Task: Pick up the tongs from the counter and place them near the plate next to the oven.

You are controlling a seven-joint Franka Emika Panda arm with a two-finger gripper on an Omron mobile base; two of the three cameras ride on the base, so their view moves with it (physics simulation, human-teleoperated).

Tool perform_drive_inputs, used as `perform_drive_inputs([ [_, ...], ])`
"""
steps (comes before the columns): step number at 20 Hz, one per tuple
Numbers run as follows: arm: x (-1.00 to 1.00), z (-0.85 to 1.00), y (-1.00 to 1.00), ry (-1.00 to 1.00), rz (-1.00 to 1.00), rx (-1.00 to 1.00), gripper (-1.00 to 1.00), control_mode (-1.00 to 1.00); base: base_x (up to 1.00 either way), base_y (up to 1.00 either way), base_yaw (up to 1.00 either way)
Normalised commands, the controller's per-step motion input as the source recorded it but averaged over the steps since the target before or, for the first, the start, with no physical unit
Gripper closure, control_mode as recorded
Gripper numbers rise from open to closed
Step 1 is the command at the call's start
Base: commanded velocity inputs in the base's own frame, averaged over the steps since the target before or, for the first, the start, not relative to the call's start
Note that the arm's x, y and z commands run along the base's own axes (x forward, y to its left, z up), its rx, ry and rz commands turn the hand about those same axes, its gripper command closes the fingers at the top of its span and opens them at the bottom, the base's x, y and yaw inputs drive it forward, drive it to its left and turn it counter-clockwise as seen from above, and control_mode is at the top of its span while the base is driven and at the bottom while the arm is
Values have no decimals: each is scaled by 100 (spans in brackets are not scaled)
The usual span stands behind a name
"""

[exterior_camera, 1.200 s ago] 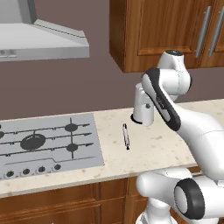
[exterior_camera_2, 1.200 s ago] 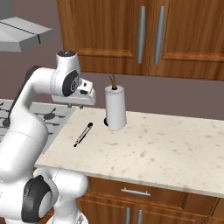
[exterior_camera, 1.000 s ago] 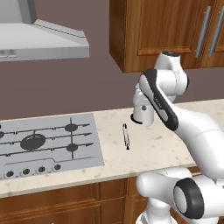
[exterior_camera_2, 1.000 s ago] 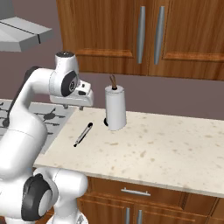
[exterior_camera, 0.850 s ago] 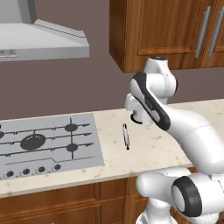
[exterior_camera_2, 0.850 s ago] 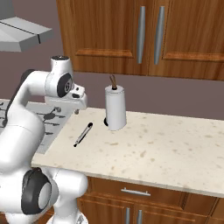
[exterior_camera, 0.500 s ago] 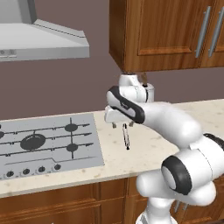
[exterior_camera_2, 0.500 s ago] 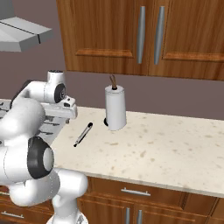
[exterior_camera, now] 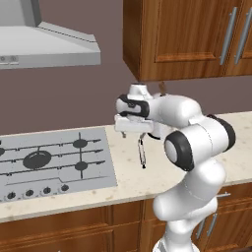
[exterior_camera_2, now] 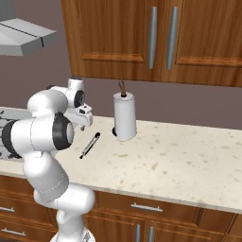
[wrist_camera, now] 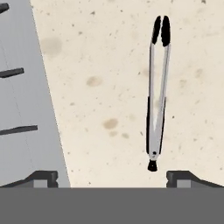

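The tongs [exterior_camera: 142,153] [exterior_camera_2: 90,145] lie flat on the beige speckled counter [exterior_camera: 147,183], just right of the grey gas cooktop [exterior_camera: 49,158]. In the hand view the tongs [wrist_camera: 157,87] run lengthwise, silvery arms with dark ends, a little right of centre. My gripper [exterior_camera: 133,135] [exterior_camera_2: 81,125] [wrist_camera: 111,177] hovers low over the counter at the tongs' near end, pointing down. It is open and its fingers [wrist_camera: 43,176] stand wide apart with nothing between them. The plate and the oven are out of view.
A white paper towel roll [exterior_camera_2: 125,122] on a brown post stands at the back of the counter, right of the tongs. Wooden wall cabinets [exterior_camera_2: 151,38] hang above it, and a grey range hood [exterior_camera: 44,44] hangs over the cooktop. The counter [exterior_camera_2: 179,165] stretches on to the right.
The arm has swung left and down from beside the paper towel roll, bringing the hand low over the counter above the tongs. The tongs have stayed put.
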Motion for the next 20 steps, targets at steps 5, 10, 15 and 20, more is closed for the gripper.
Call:
perform_drive_inputs([
  [5,45,-20,-29,3,-15,0,-100,-100,0,0,0],
  [10,-6,-43,-37,-1,0,0,-100,-100,0,0,0],
  [15,-18,-43,-24,-10,0,0,-100,-100,0,0,0],
  [20,-13,-41,-9,-19,0,0,-100,-100,0,0,0],
])
